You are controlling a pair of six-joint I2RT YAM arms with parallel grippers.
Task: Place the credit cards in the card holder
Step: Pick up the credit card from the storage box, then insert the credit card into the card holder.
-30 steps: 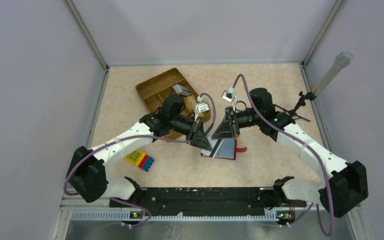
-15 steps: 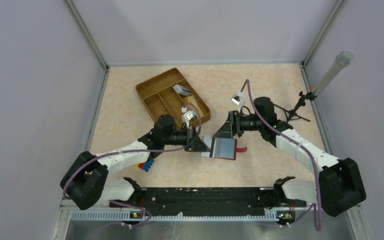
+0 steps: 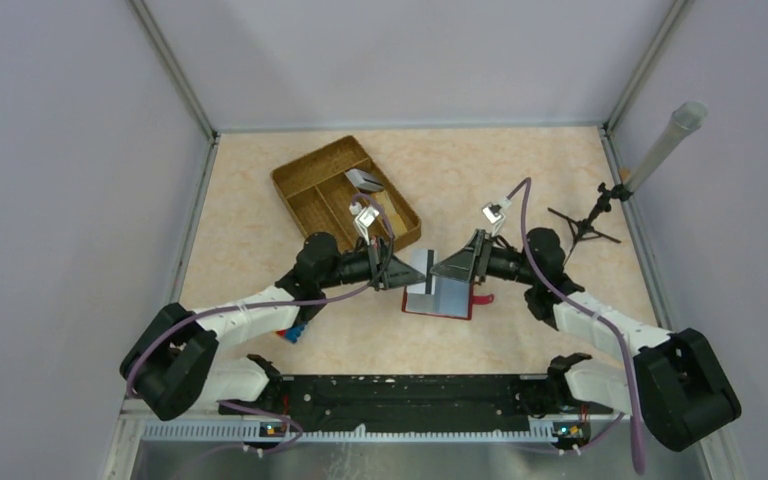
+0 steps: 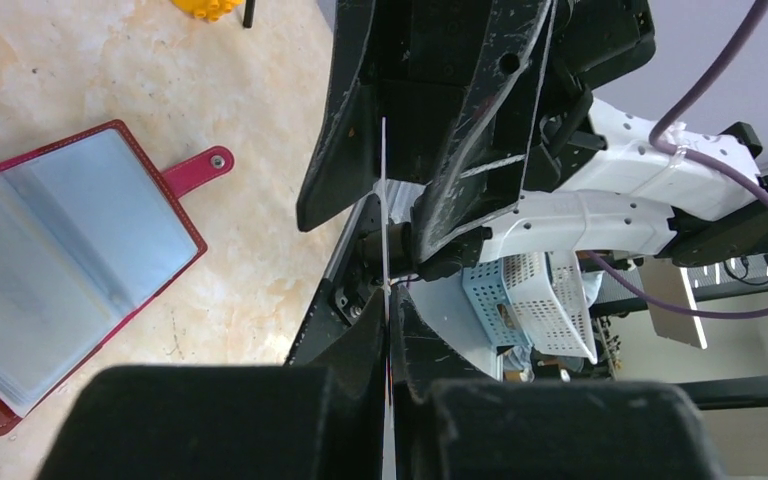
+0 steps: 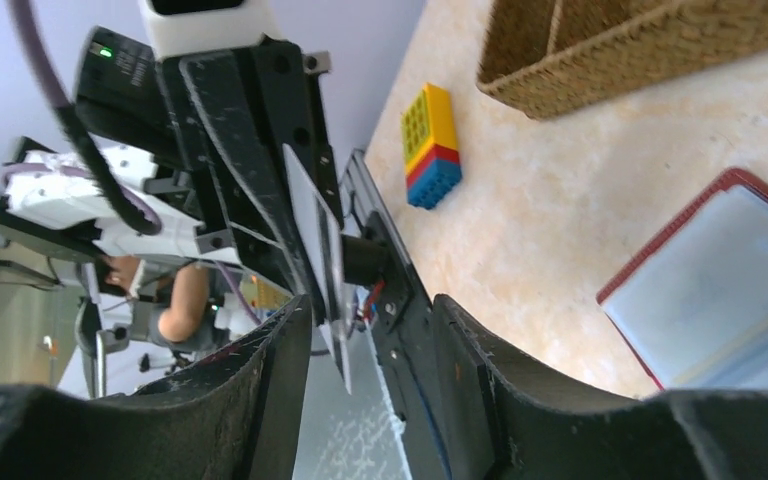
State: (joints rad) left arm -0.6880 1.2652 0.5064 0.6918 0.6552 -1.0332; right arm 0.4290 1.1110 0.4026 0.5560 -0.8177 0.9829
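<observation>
Two robot arms met nose to nose above the middle of a pale surface (image 3: pixel 520 190). The left end effector (image 3: pixel 407 274) was clamped tight on one thin grey credit card (image 5: pixel 312 230), holding it flat in the air. The right end effector (image 3: pixel 447 268) faced it with its fingers apart, one on each side of the card's free end and not gripping it. Directly below lay the red card holder (image 3: pixel 450 300), spread open, its clear pockets facing up and none visibly filled. Another grey card (image 3: pixel 364 181) rested in a woven tray (image 3: pixel 305 185) behind the left arm.

The likely trouble was the handover. The card was thin and lay level, so a right finger closing slightly off line could have pushed it up or down instead of pinching it. If the left grip had let go before the right one held firmly, the card could have dropped flat onto the holder or the surface, where it would be hard to lift. The two sets of fingers were also very close and might have knocked together.
</observation>
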